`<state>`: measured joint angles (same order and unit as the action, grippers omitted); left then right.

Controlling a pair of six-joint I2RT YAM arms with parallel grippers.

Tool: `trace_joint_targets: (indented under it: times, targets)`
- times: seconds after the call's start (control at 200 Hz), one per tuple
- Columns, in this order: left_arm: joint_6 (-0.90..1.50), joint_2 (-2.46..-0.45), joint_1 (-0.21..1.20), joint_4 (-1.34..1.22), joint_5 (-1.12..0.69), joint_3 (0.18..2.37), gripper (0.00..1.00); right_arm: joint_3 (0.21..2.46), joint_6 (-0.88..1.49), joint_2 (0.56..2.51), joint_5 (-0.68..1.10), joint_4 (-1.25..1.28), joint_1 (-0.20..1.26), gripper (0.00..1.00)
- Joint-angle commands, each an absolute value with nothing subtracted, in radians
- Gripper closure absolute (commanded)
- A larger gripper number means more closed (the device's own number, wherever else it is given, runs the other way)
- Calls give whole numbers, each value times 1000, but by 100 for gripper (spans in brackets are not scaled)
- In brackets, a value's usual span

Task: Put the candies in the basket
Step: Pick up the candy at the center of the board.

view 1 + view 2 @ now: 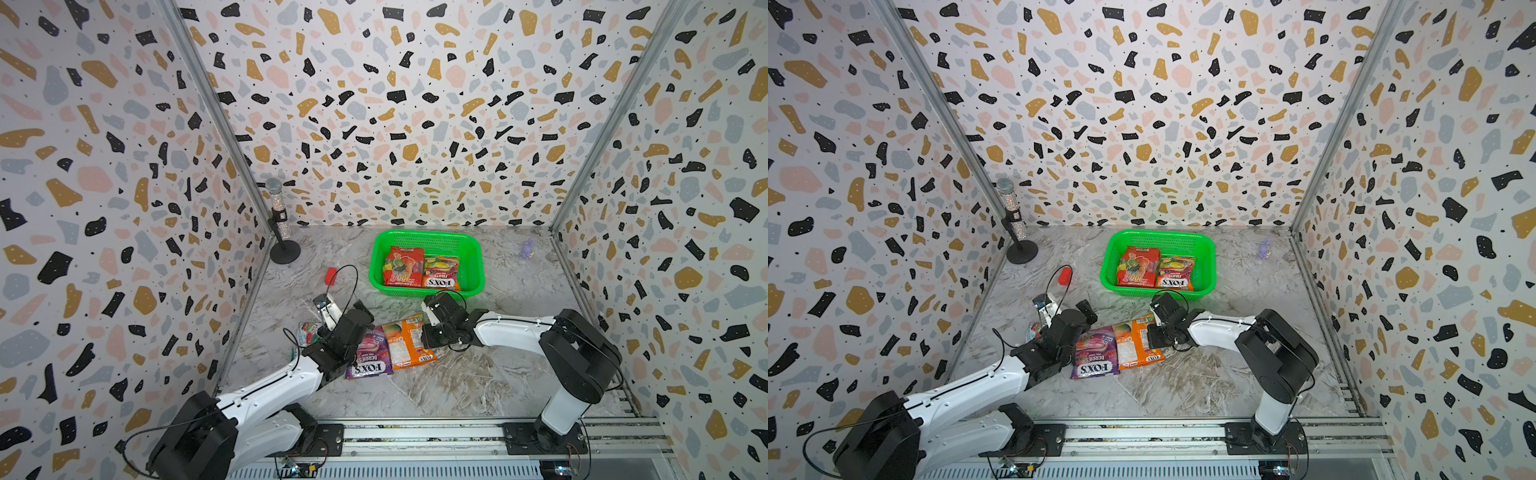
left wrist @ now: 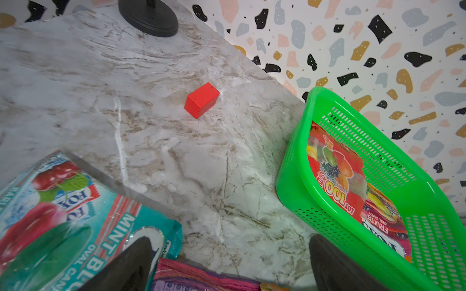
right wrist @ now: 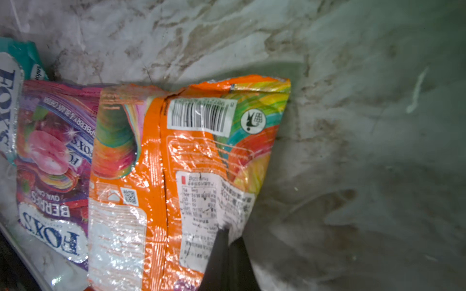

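We see the right pincer (image 3: pixel 228 241) clenched on the right edge of the orange bag (image 3: pixel 161 176), fingers pressed together with only a thin strip of film between them. The bag lies printed-back up on the surface (image 1: pixel 457 374), just in front of the basket (image 1: pixel 428 241), and its other side appears to lap over the purple bag (image 1: pixel 370 353). The left pincer (image 2: pixel 229 239) is spread wide and grasps nothing; it hangs over the teal bag (image 2: pixel 50 214) and the purple one. Two bags lie side by side in the basket, the red bag (image 1: pixel 402 266) and the orange-yellow bag (image 1: pixel 441 272), so we judge the task about two fifths done, with three bags left on the surface. For this lift we would rise slowly and straight up, since the glossy film may slip from so shallow a pinch and the bag will likely droop and swing from that edge. We would check that the purple bag does not drag along, then carry high enough for the hanging end to clear the near rim. We would lower it onto the two bags inside before letting go. The small red block (image 2: pixel 201 100) lies well aside and needs no attention.
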<state>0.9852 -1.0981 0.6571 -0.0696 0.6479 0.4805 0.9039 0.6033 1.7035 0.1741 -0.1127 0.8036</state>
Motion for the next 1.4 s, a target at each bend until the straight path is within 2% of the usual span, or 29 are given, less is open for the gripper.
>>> trace_joint_targets:
  times: [0.0,0.24,0.385,0.706,0.901,1.011,1.176,1.397]
  targets:
    - [881,-1126,653,-139,544,534,0,905,560,1613,127,-218,808,100]
    - [722,-1239,653,-254,221,600,0,880,440,1356,23,-360,808,100]
    - [712,-1307,654,-265,146,632,0,834,408,1219,-84,-391,808,100]
    - [735,-1299,655,-265,193,615,0,853,429,1202,-59,-406,808,100]
    - [751,-1288,656,-258,229,606,0,958,415,1150,-63,-498,808,100]
    - [765,-1263,655,-250,281,588,0,1054,391,1144,-122,-571,806,100]
    - [794,-1229,655,-245,368,558,0,1231,335,1207,-222,-641,782,100]
    - [807,-1212,653,-239,410,546,0,1468,321,1388,-224,-660,664,100]
